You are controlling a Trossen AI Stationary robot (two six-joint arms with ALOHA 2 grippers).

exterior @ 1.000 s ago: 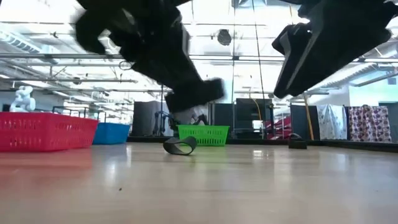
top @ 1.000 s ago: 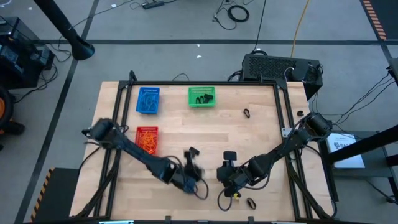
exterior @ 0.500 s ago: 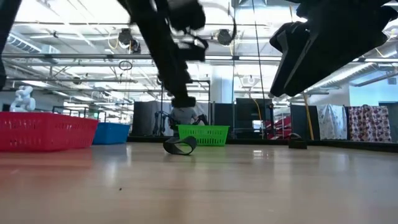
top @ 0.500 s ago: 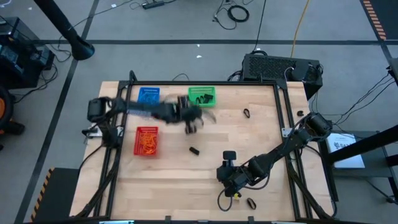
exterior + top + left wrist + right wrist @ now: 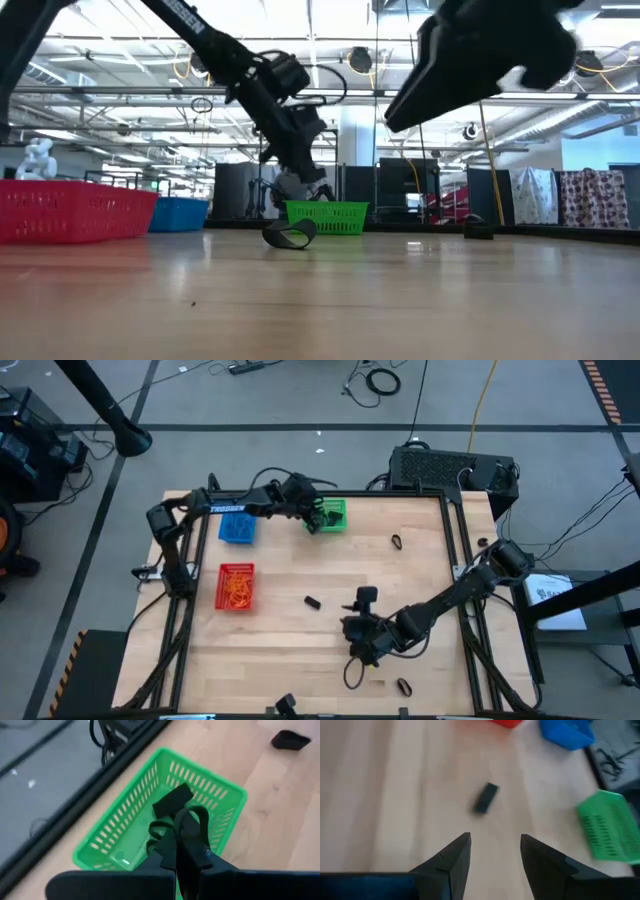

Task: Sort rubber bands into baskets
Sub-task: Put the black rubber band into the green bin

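Baskets: green basket [image 5: 328, 515] at the far edge of the bench [image 5: 420, 575], blue basket [image 5: 237, 523] beside it, red basket [image 5: 236, 585] nearer.
Left end effector [image 5: 186, 851]: above the green basket, fingers closed on a black rubber band [image 5: 186, 822].
Right end effector [image 5: 495, 851]: over the near middle of the bench, fingers apart, holding nothing.
Loose bands: black band [image 5: 312, 602] on the bench between the red basket and the right end effector; others [image 5: 397, 542] well apart.
Red basket contents: orange bands [image 5: 235, 590].
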